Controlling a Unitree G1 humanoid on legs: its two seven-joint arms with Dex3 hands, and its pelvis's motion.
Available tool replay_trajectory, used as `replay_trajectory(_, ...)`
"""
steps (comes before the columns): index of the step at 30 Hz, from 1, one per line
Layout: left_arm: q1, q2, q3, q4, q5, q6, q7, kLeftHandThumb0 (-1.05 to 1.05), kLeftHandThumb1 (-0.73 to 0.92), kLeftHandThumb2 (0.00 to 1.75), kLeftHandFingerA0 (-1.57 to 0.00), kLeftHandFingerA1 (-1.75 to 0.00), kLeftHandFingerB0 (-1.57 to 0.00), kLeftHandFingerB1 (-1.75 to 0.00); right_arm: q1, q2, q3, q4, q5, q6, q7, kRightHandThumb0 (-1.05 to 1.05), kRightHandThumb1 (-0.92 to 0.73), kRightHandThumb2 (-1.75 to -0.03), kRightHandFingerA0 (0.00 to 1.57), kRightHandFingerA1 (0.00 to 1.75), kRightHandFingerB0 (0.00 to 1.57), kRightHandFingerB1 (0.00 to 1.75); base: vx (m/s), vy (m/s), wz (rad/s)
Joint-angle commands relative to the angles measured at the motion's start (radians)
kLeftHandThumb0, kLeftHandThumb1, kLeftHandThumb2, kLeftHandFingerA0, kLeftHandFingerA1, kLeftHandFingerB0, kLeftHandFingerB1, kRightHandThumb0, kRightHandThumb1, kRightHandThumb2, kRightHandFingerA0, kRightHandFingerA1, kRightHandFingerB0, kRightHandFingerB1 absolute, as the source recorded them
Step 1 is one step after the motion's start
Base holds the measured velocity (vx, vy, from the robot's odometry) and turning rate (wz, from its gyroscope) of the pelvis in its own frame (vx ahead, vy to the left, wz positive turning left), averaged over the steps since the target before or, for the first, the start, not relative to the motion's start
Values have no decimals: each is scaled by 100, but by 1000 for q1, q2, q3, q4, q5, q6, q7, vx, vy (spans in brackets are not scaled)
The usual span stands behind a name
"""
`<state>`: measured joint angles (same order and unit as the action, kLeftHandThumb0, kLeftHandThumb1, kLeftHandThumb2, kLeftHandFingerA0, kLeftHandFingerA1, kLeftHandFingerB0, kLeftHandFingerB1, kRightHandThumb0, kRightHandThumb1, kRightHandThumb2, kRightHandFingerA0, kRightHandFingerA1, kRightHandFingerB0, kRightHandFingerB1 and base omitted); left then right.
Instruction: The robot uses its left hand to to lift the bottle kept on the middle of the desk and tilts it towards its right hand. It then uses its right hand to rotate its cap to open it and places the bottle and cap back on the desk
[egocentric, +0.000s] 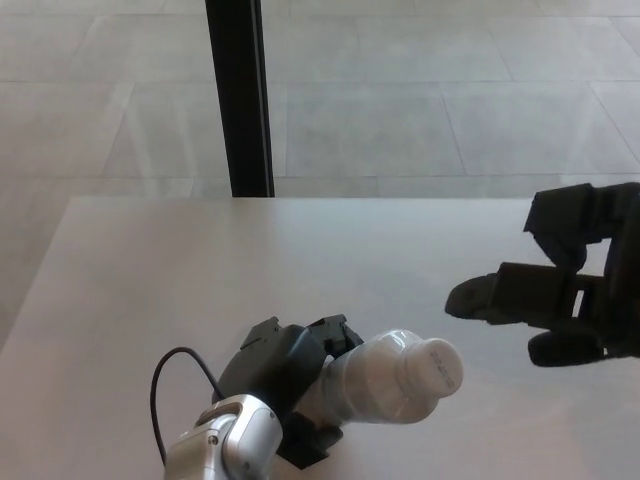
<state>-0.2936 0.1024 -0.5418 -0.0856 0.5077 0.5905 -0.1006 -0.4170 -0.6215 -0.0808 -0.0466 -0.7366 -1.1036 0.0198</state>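
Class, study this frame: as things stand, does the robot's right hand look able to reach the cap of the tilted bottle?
Probably yes. The left hand holds the bottle with its cap pointing toward the open right hand, and only bare desk shows between them.

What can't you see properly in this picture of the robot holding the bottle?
- Head view: the lower part of the clear plastic bottle is hidden inside the black left hand.
- The black right hand is cut off by the right edge.
- The markings on the white cap are too small to read.
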Motion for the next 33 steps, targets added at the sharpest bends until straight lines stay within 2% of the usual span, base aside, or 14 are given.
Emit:
replay_trajectory(1,90,34,-11,87,0,88,-58,17,76,82,-79,-142,-59,-96,170,75,27,-317,104,568,397,-76,-45,-87,82,130,31,49,0,0,0)
replay_trajectory(8,81,42,-21,97,9,81,-60,17,75,82,-76,-139,-59,-93,192,106,15,-357,46,617,435,-76,-53,-56,76,150,34,40,0,0,0)
replay_trajectory(13,82,37,-20,95,4,79,-60,17,74,84,-84,-148,-60,-103,200,125,23,-381,31,650,464,-81,-42,-74,83,146,31,46,0,0,0)
replay_trajectory(17,80,32,-20,97,6,88,-58,15,74,86,-84,-148,-62,-103,193,138,36,-377,34,662,465,-73,-51,-56,77,154,36,41,0,0,0)
replay_trajectory(18,77,38,-23,93,8,84,-62,16,69,92,-67,-159,-61,-106,187,151,50,-349,18,640,435,-81,-45,-83,97,145,33,53,0,0,0)
replay_trajectory(21,77,38,-21,92,6,83,-63,16,74,85,-83,-146,-61,-102,186,161,60,-334,9,637,425,-66,-48,-61,80,162,37,48,0,0,0)
replay_trajectory(22,75,35,-18,91,4,89,-65,16,74,85,-84,-148,-62,-104,185,169,67,-319,-2,633,414,-66,-39,-84,107,142,33,56,0,0,0)
replay_trajectory(23,73,36,-21,89,7,93,-66,15,73,87,-65,-158,-60,-108,184,174,71,-313,-7,633,410,-62,-48,-59,80,165,38,49,0,0,0)
replay_trajectory(24,74,35,-23,88,9,95,-66,15,73,87,-65,-158,-60,-108,187,174,71,-315,-8,635,411,-62,-48,-59,80,165,38,49,0,0,0)
replay_trajectory(25,76,32,-15,90,0,83,-62,17,75,84,-86,-144,-63,-100,183,182,80,-293,-32,623,390,-61,-40,-84,114,142,36,59,0,0,0)
replay_trajectory(26,77,36,-17,91,3,75,-59,16,74,84,-85,-142,-63,-98,180,184,84,-284,-44,620,381,-59,-40,-84,115,142,36,59,0,0,0)
replay_trajectory(27,76,36,-17,92,2,74,-60,16,74,84,-85,-142,-63,-98,180,185,85,-281,-46,620,378,-59,-40,-84,115,142,36,59,0,0,0)
replay_trajectory(28,76,36,-18,90,4,79,-61,15,75,84,-83,-140,-61,-97,178,185,87,-272,-48,616,370,-50,-52,-60,85,165,41,51,0,0,0)
replay_trajectory(33,77,33,-12,89,2,90,-62,16,76,83,-85,-146,-65,-105,169,185,95,-223,-79,593,298,-46,-56,-61,90,164,45,53,0,0,0)
